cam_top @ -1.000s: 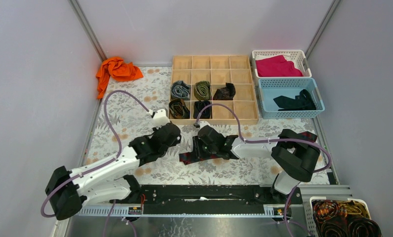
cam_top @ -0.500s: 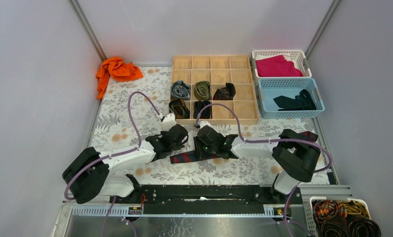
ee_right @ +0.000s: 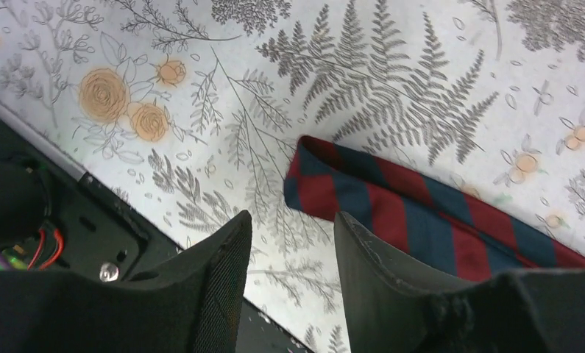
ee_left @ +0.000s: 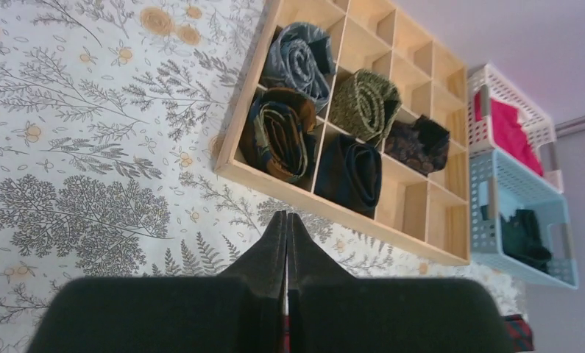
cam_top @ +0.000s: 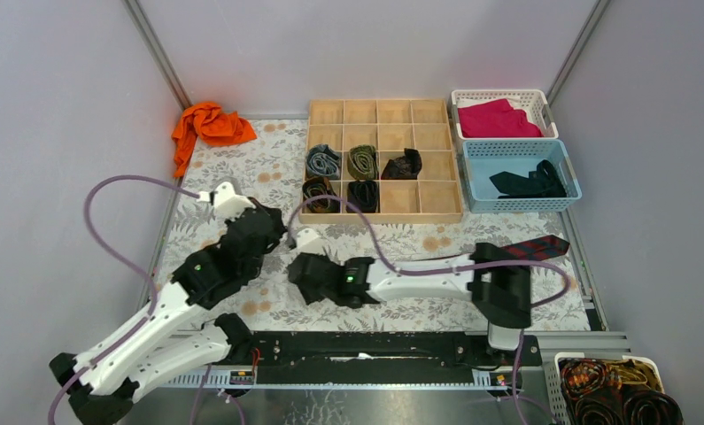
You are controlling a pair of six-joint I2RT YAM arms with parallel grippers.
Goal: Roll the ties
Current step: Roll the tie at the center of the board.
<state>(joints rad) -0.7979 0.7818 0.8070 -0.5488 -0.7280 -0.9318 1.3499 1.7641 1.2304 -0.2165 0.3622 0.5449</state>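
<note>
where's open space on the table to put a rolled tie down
Bare floral mat between the orange cloth and the wooden organizer; the organizer's two back rows are empty. Crowded: near centre, around the right gripper and striped tie.

Two matching arms here: left arm [cam_top: 166,312] and right arm [cam_top: 419,282], with white shells over chunky black joints. A lilac cable [cam_top: 131,179] loops off each wrist. A tiny green lamp [cam_top: 350,278] glows on the right wrist. At six o'clock, a black rail [cam_top: 375,347] carries both bases. Up close, the fingers [ee_right: 219,294] are matte black and finely meshed.
</note>
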